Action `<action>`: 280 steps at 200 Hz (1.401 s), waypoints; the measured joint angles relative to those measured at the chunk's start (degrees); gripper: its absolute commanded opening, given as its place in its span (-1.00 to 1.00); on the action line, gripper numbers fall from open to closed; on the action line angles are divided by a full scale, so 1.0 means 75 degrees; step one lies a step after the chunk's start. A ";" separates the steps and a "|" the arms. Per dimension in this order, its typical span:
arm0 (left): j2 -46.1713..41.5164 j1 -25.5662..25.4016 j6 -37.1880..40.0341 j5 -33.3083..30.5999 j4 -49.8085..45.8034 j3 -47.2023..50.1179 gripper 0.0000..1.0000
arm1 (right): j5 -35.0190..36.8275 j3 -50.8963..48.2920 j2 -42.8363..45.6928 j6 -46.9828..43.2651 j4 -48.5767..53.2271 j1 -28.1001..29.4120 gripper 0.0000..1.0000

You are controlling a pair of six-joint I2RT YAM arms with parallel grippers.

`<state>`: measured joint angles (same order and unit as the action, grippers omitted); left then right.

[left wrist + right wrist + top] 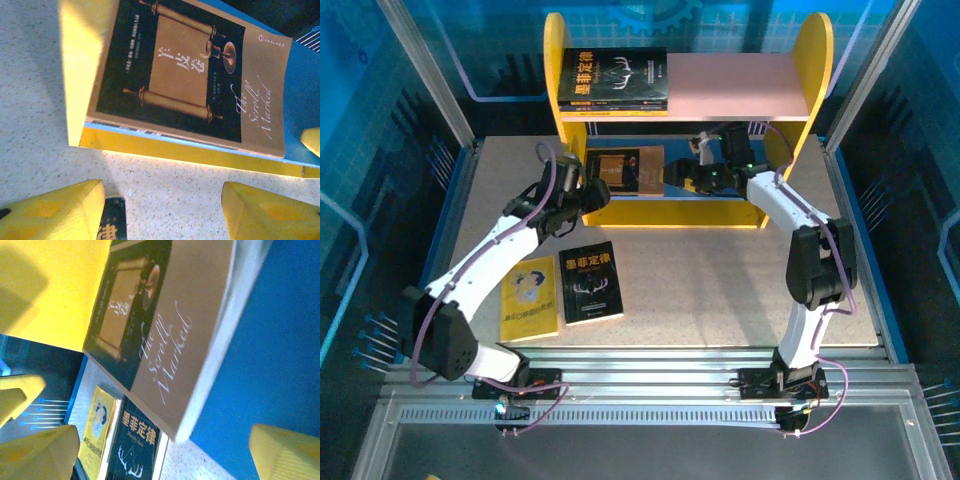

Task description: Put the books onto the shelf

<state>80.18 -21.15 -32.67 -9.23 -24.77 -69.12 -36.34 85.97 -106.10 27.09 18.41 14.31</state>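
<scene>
The brown-black book (185, 75) lies flat on the shelf's (812, 60) blue lower board (270, 340). The left tool (162, 202) and right tool (162, 440) both hover near it, jaws apart and empty.

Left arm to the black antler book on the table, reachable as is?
Likely yes: black antler book lies flat, uncovered, on the table beside the left arm; left gripper is open and empty.
</scene>
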 measured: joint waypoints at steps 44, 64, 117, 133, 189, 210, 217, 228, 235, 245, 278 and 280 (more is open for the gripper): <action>-0.1072 0.0090 0.0178 -0.0268 -0.0968 0.0329 0.34 | 0.0434 -0.1279 0.1186 -0.0181 0.0058 0.0009 0.78; -0.1521 0.0114 0.0149 -0.0280 -0.1329 0.0731 0.34 | 0.0775 -0.1976 0.1818 -0.0192 0.0032 0.0207 0.77; -0.2337 0.0114 -0.0440 -0.0082 -0.2124 0.2430 0.33 | 0.1883 -0.3879 0.2672 0.0350 -0.0478 0.2078 0.73; -0.2556 0.0114 -0.0711 0.0114 -0.2186 0.3025 0.32 | 0.2081 -0.4150 0.2530 0.0662 -0.0705 0.2658 0.67; -0.2725 0.0114 -0.1402 0.0615 -0.2031 0.4217 0.31 | 0.2643 -0.3625 0.0947 0.1139 -0.1137 0.3949 0.48; -0.2620 0.0114 -0.1466 0.0699 -0.1830 0.4392 0.31 | 0.2745 -0.3037 0.0388 0.1075 -0.1072 0.4240 0.38; -0.2573 0.0114 -0.1469 0.0705 -0.1760 0.4438 0.31 | 0.2769 -0.2871 0.0262 0.1043 -0.1058 0.4307 0.35; -0.2495 0.0114 -0.1475 0.0723 -0.1649 0.4503 0.31 | 0.2795 -0.2634 0.0087 0.0997 -0.1049 0.4392 0.31; -0.2454 0.0114 -0.1492 0.0740 -0.1588 0.4543 0.31 | 0.2798 -0.2524 0.0009 0.0982 -0.1037 0.4421 0.27; -0.2398 0.0114 -0.1527 0.0769 -0.1466 0.4622 0.31 | 0.2824 -0.2396 -0.0085 0.0921 -0.1011 0.4453 0.22; -0.2110 0.0114 -0.1641 0.0874 -0.1105 0.4832 0.30 | 0.3054 -0.2142 -0.0332 0.0801 -0.0799 0.4540 0.11; -0.2095 0.0114 -0.1644 0.0877 -0.1096 0.4838 0.30 | 0.3057 -0.2139 -0.0347 0.0787 -0.0796 0.4543 0.11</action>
<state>64.47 -20.29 -44.99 -2.66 -32.99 -32.84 -13.41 69.93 -108.71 32.99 12.45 48.38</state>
